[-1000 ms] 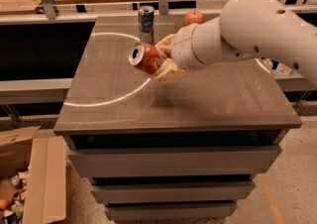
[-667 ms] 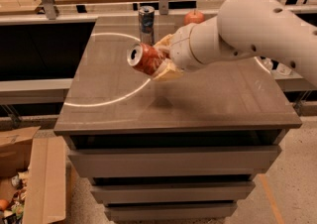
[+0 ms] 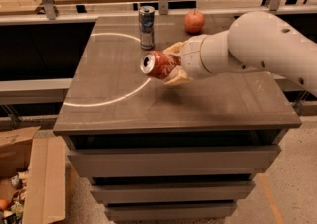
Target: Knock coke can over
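Observation:
The red-orange coke can [image 3: 157,64] lies tilted on its side, its silver top facing left, between the fingers of my gripper [image 3: 171,64] above the middle of the dark table top [image 3: 119,104]. The gripper is shut on the can, one tan finger above it [image 3: 173,48] and one below [image 3: 178,76]. My white arm [image 3: 257,44] reaches in from the right. The can does not touch the table.
A taller silver-and-blue can [image 3: 146,26] stands upright at the back of the table. A red apple [image 3: 194,21] sits at the back right. A cardboard box [image 3: 29,178] lies on the floor at left. A bench with papers runs behind.

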Controlling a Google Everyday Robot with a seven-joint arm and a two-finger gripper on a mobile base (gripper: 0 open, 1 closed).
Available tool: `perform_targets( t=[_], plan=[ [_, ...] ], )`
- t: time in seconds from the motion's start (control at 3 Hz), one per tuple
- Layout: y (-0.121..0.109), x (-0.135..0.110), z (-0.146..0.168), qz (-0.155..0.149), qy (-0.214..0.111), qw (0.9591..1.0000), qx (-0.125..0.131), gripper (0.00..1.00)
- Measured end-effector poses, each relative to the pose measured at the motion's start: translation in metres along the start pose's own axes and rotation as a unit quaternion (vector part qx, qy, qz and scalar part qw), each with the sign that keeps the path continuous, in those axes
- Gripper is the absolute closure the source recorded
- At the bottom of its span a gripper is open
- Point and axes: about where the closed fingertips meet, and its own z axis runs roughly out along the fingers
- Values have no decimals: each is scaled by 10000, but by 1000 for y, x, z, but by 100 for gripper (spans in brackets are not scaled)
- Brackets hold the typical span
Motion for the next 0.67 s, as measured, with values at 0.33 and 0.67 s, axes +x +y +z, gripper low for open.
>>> perform_targets(
  t=[0.33, 0.67],
  plan=[
    [1, 17, -3, -334, -241, 9990, 166, 100],
    [2, 24, -8, -1316, -216, 9910, 119, 84]
  ],
)
